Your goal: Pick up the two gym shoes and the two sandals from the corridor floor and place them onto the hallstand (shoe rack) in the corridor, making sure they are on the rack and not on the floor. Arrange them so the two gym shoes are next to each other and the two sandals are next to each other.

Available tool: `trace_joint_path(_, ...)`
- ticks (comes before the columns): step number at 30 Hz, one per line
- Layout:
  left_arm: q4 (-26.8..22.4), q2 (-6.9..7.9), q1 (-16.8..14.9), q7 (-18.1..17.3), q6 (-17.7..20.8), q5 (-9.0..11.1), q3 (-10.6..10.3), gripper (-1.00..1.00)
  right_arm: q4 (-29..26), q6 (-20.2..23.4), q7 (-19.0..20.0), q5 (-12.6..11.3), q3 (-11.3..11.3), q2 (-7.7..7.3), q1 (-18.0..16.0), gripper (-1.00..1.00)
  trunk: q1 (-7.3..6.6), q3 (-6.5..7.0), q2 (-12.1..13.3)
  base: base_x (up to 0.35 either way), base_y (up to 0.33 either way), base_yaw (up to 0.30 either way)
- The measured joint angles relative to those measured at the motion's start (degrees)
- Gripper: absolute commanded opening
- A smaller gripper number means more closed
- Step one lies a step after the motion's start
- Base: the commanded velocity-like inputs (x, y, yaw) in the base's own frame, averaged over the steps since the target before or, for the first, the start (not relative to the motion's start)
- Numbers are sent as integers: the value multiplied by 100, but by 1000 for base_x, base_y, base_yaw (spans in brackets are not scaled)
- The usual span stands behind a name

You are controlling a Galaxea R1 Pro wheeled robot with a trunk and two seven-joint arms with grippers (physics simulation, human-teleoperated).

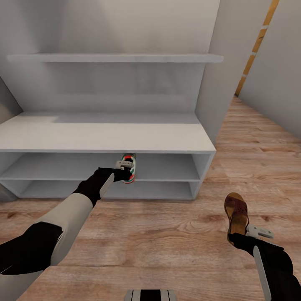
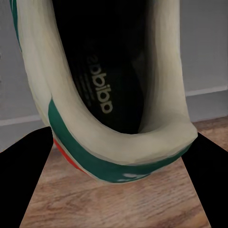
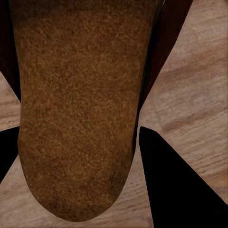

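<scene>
At the centre of the frame the left hand [image 1: 123, 169] holds a gym shoe [image 1: 129, 166] before the hallstand [image 1: 104, 138]; it could catch the shelf edge and drop. At lower right, the right hand [image 1: 246, 234] apparently grips a sandal [image 1: 236, 213] above the corridor floor [image 1: 167, 234].

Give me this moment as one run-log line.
left gripper: shut on gym shoe, held in front of hallstand shelves | right gripper: shut on sandal, over corridor floor | hallstand top bare
</scene>
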Motion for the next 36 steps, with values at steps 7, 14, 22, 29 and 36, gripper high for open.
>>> trace_joint_path(7, -1, 0, 0, 0, -3, 0, 0, -100, 0, -1, -1, -1, -6, -3, 0, -100, 0, 0, 0, 6, 1, 0)
trace_joint_path(14, 10, 0, 0, 9, -23, -1, -1, -100, -2, -1, -1, -1, -7, -2, 0, -100, 0, 0, 0, 0, 0, 0)
trace_joint_path(22, 11, 0, 218, 18, -72, -2, 3, -100, -3, -2, -1, -1, -7, -6, 0, -100, 1, 0, 0, 0, 0, 0)
trace_joint_path(29, 8, 0, 277, 18, -80, 0, 8, -100, -2, 0, -1, -1, -7, -2, 0, -100, -3, 0, 0, 176, 0, 0)
trace_joint_path(36, 8, 0, 281, 18, -79, 0, 9, -100, -3, 0, -1, -2, -7, -4, 0, -100, 0, 0, 0, 102, 0, 0)
